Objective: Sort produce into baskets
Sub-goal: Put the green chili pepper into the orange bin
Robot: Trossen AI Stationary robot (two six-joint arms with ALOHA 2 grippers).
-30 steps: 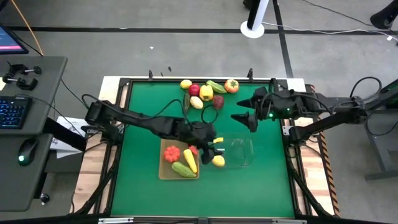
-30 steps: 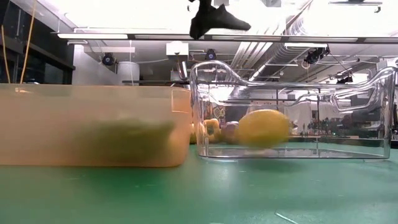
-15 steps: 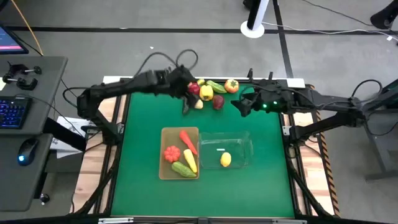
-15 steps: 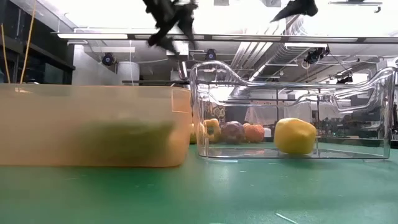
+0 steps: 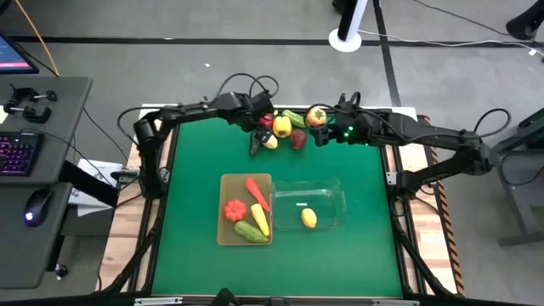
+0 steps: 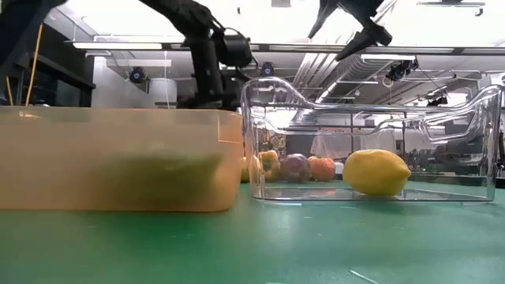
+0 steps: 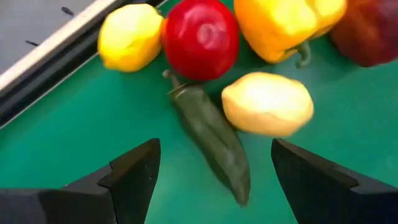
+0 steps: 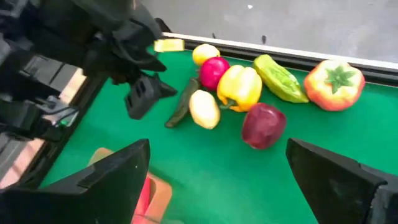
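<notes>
Loose produce lies in a cluster at the table's far edge: a yellow lemon [image 7: 129,36], a red apple [image 7: 200,38], a yellow pepper [image 7: 283,25], a pale potato [image 7: 267,104], a dark green chili pepper, a dark red apple [image 8: 263,125], a light green cucumber [image 8: 278,78] and an orange-red tomato [image 8: 334,84]. My left gripper [image 7: 211,180] is open just above the dark green chili pepper, its fingers on either side of it. My right gripper [image 5: 325,136] is open and empty, to the right of the cluster. The tan bin [image 5: 224,238] holds several vegetables. The clear bin [image 5: 338,194] holds one lemon [image 6: 376,172].
The two bins stand side by side at the table's middle, the tan one on the left. In the tan bin lie a carrot [image 5: 257,191], a red tomato [image 5: 235,210] and a green cucumber [image 5: 249,230]. Bare green mat [image 5: 195,170] lies between bins and cluster.
My left gripper has gone from above the two bins to the far edge and stands over the produce cluster. My right gripper has gone toward the far edge and toward the cluster. The lemon has rolled rightward along the clear bin's floor and come to rest.
</notes>
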